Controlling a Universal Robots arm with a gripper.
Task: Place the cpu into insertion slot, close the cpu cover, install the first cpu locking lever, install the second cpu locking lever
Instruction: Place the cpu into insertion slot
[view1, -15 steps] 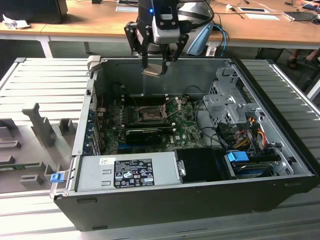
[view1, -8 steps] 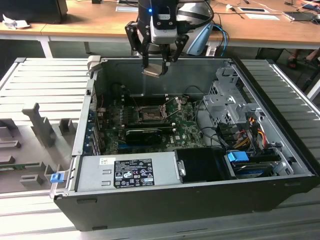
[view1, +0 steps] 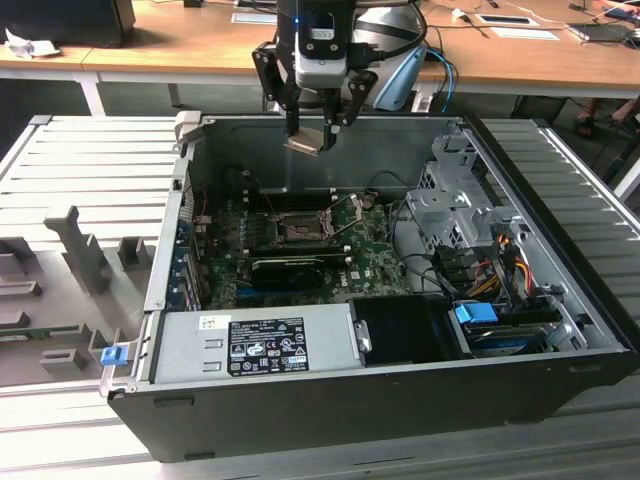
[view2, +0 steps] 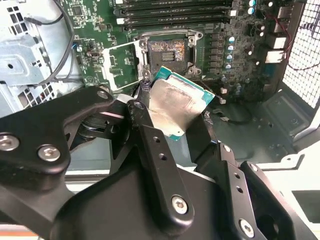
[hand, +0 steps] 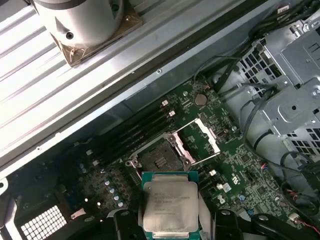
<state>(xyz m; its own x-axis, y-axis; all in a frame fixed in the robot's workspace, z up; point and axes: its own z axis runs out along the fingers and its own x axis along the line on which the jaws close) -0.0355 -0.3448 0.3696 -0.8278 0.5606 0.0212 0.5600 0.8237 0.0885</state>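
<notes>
My gripper (view1: 312, 132) hangs above the open computer case, shut on the cpu (view1: 306, 142), a thin square chip with a pale silvery face and green edge. In both wrist views the cpu (view2: 176, 104) (hand: 169, 202) sits between the black fingers (view2: 144, 126) (hand: 123, 223). Below it, on the green motherboard, the insertion slot (view1: 300, 232) (view2: 167, 51) (hand: 156, 159) lies bare and dark. The cpu cover (view2: 123, 62) (hand: 202, 141), a silvery frame with a square window, is swung open beside the slot. The cpu is well above the slot, not touching it.
Memory slots (view2: 175, 15) run beside the socket. A long black card (view1: 290, 268) lies across the board. A grey power supply (view1: 255, 345) fills the case front, and a metal drive cage (view1: 450, 205) with cables stands at the exterior view's right. A grey foam tray (view1: 70, 260) lies outside.
</notes>
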